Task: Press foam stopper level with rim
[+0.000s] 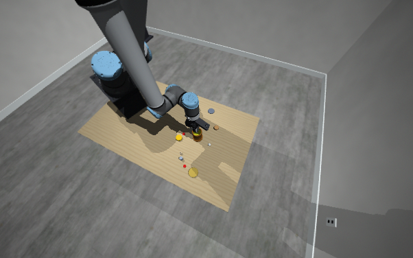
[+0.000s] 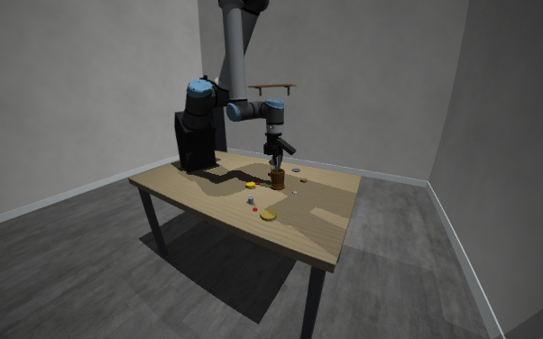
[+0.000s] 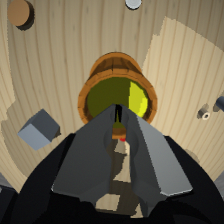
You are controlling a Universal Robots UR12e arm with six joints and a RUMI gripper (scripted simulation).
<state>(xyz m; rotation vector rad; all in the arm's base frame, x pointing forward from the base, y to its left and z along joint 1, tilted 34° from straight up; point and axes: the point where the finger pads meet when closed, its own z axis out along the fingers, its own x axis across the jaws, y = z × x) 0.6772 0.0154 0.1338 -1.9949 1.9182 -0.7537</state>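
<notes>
A brown jar [image 1: 198, 138] [image 2: 278, 181] [image 3: 100, 69] stands upright near the middle of the wooden table [image 1: 121, 144] [image 2: 322, 243]. Its yellow-green foam stopper [image 3: 107, 100] lies inside the mouth, below the rim in the wrist view. My gripper [image 1: 196, 130] [image 2: 277, 168] [image 3: 117, 105] is shut, with nothing between the fingers. It points straight down and its tips rest on the stopper inside the jar's mouth.
Small things lie around the jar: a yellow disc [image 1: 179, 137] [image 2: 250, 185], a larger yellow disc [image 1: 193, 172] [image 2: 268, 215], a grey disc [image 1: 211, 110] [image 2: 296, 170], a brown disc [image 1: 216, 127] [image 3: 19, 12], a grey block [image 3: 39, 130], red dots and small grey pegs.
</notes>
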